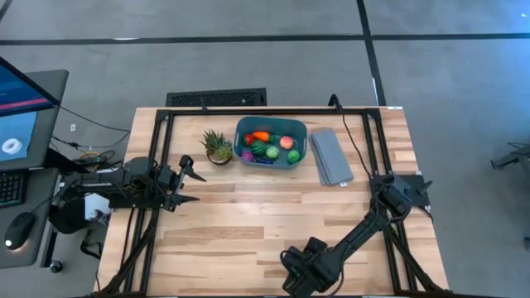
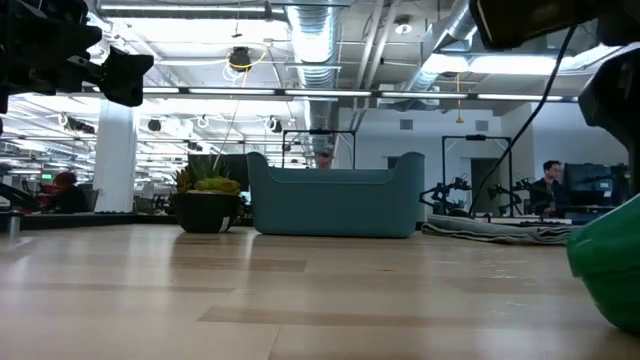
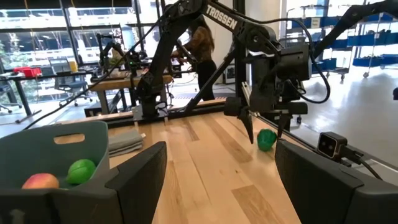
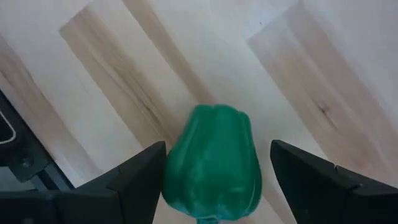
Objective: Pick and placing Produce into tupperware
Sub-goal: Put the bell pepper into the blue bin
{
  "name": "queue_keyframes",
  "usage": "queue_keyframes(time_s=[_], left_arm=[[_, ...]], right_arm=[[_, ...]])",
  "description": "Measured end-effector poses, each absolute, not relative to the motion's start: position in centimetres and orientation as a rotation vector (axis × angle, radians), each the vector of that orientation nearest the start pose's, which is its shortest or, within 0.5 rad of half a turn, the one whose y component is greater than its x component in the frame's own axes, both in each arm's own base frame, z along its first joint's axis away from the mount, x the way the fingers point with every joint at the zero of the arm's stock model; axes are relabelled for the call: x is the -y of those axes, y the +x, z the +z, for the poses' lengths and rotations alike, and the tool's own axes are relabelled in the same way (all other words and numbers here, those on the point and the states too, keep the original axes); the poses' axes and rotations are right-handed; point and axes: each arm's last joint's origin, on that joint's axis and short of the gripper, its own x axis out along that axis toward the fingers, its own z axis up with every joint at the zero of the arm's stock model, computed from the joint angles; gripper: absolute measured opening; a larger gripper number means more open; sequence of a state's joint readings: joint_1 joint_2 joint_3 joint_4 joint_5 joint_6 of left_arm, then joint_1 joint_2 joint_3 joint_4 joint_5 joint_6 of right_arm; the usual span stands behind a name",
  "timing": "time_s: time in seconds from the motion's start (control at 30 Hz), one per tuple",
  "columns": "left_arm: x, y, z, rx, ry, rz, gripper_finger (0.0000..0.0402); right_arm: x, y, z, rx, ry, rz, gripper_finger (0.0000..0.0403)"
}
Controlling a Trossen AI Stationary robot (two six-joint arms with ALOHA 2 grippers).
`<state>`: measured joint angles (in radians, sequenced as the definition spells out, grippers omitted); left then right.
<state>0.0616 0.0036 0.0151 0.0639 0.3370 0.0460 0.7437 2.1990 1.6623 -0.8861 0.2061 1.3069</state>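
Possibly the smooth green pepper (image 4: 214,163), lying on the worktop (image 1: 248,223) between the apart fingers of the right pincer (image 4: 214,180), far from the tupperware (image 1: 272,142), slips sideways when they close.

A spiky green potted plant (image 1: 218,146) stands at upper centre of the wooden desk (image 1: 248,223). A flat grey folded cloth (image 1: 330,156) lies right of centre. A monitor (image 1: 21,108) fills the upper left corner.

Teal-blue tupperware (image 1: 272,157) shows red, orange, pink, magenta and green produce (image 1: 269,146). Solid glossy green pepper (image 4: 212,165) on a pale, streaky wood-grain bench (image 1: 248,223). Grey folded cloth (image 1: 331,157), dark fingers (image 4: 134,177).
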Motion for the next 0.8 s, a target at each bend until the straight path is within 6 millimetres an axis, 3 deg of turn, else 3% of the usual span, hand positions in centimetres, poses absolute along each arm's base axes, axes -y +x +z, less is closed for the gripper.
queue_keyframes(time_s=[0.8], left_arm=[[0.4,9.5,17.5,0.08,0.053,-0.276,0.0288]], right_arm=[[-27.9,31.6,13.5,-1.296,0.463,-0.46,0.031]])
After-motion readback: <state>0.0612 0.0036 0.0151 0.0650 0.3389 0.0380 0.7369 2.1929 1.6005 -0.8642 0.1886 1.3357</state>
